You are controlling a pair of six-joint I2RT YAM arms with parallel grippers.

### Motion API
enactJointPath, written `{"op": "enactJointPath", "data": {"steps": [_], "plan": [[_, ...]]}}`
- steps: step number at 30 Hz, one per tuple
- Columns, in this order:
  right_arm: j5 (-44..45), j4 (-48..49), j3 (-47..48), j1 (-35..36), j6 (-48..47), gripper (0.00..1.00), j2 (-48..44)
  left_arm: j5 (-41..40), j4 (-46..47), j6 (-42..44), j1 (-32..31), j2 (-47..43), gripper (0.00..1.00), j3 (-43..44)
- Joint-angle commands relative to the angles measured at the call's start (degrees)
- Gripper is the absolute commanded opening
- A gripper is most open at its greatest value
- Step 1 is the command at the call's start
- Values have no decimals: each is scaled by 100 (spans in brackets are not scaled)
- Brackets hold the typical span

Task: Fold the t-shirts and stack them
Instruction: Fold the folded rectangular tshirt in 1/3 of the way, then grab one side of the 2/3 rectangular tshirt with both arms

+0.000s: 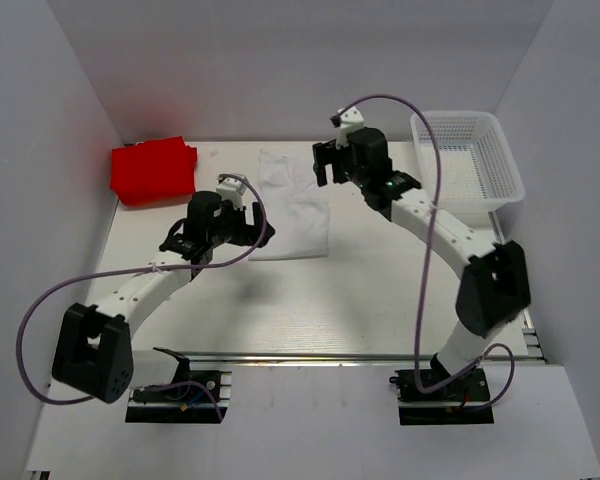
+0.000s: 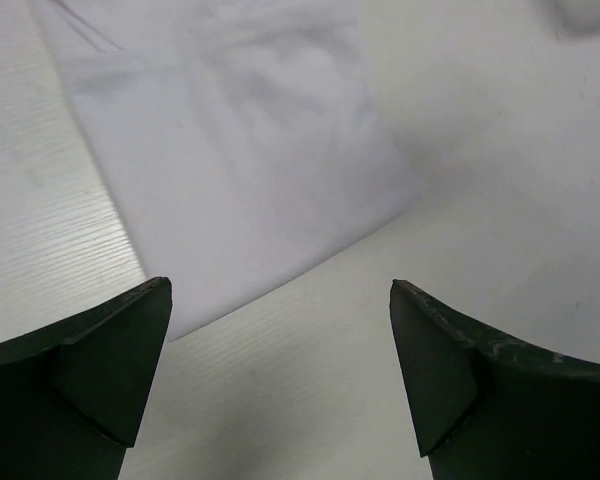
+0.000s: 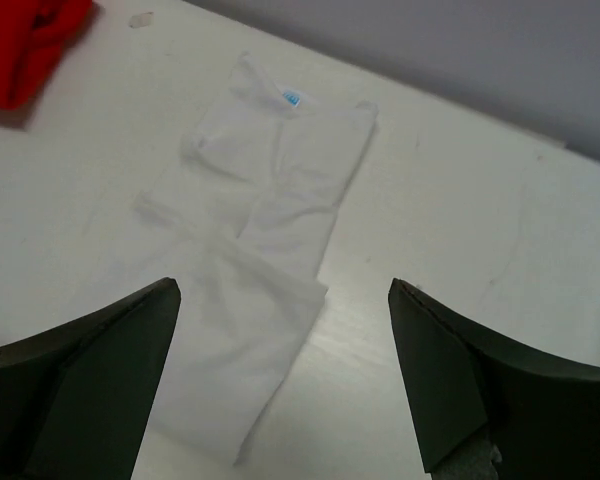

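White t-shirt [image 2: 250, 150] lies ahead of left gripper [image 2: 280, 290] (jaws apart).

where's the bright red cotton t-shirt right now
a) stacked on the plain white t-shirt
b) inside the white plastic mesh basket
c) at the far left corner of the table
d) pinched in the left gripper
c: the bright red cotton t-shirt lies at the far left corner of the table, apart from the plain white t-shirt and the white plastic mesh basket.

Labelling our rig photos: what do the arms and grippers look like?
Left arm and right arm: white links, black joints and bases. A purple cable loops along each. Left gripper and right gripper have dark, wedge-shaped fingers.
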Motion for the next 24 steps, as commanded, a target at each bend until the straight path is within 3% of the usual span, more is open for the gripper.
{"op": "enactJointPath", "data": {"steps": [1, 5, 11, 19, 24], "plan": [[-677, -336, -1087, -48, 1089, 90, -662, -991, -914, -181, -19, -387, 100, -24], [-1055, -415, -2048, -56, 1756, 90, -1540, -1063, -961, -445, -19, -449, 100, -332], [-1285, -601, -3154, -83, 2259, 90, -1885, -984, -380, -656, 95, -73, 100, -834], [-2050, 41, -3166, -153, 2663, 89, -1043, -993, -249, -709, 95, 1044, 100, -535], [-2314, 437, -2998, -223, 2979, 80, -287, -940, -143, -709, 95, 1282, 85, -482]]}}
